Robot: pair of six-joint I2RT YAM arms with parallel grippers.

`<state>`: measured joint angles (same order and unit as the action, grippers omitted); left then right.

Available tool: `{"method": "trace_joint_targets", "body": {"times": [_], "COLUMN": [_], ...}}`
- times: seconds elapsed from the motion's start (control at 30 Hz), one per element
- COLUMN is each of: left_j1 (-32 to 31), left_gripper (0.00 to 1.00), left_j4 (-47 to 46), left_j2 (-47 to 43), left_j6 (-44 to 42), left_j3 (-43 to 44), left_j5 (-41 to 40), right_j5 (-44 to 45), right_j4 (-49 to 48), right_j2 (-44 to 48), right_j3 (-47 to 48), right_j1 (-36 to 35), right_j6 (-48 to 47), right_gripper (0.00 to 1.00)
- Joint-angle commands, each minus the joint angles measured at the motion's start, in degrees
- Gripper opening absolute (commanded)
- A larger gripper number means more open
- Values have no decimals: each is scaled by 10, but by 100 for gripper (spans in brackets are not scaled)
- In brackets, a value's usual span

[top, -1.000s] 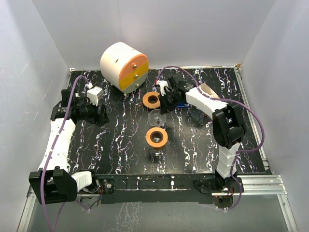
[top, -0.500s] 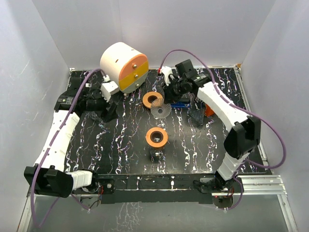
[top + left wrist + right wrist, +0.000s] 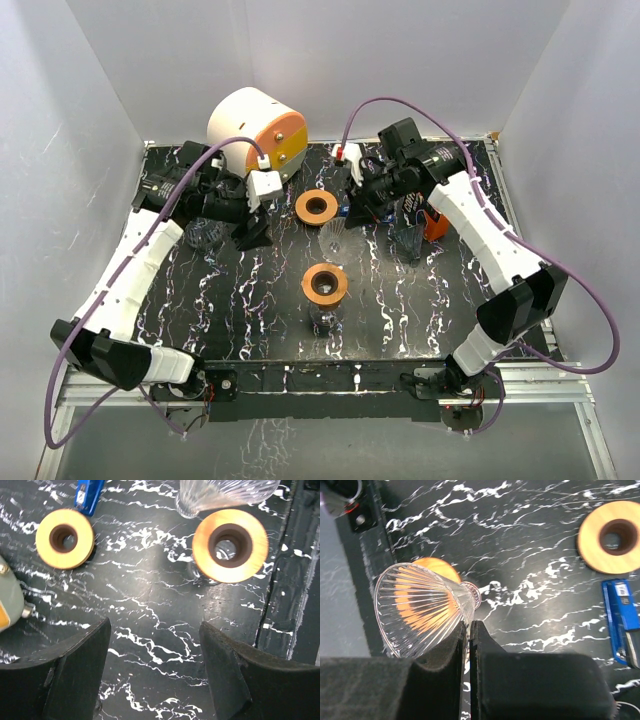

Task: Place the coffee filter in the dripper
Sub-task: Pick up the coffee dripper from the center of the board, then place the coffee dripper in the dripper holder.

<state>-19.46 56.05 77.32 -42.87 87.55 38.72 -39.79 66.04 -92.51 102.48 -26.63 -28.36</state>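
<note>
Though faint, dripper [image 3: 420,610] in right claw [image 3: 469,626]

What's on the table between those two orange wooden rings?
Nothing. The left wrist view shows only bare black marbled tabletop between the far orange wooden ring and near ring.

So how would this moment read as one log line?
right gripper shut on glass dripper, held off table | left gripper open, empty, above table near two wooden rings
</note>
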Motion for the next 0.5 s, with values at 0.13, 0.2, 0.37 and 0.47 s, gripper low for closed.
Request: {"method": "trace_joint_targets", "body": {"times": [0.13,0.2,0.37,0.47], "left_j1": [-86,-105,-135,-146], "left_gripper": [69,68,65,64], "left_j4": [54,65,78,97], "left_j2": [28,41,54,65], "left_j6": [-72,-77,-91,-111], "left_j3": [53,65,83,99], "left_j5": [32,37,63,62], "right_j5": [-102,-109,-111,-106], "right_j4": [71,74,74,73], "right_j2": [-1,0,-9,-21], "right_j3": [-21,-24,-32,-31], "right_j1": [-3,-4,-23,-42], "right_j6": [-78,-83,-83,-81], "right_gripper": [0,0,0,0]}}
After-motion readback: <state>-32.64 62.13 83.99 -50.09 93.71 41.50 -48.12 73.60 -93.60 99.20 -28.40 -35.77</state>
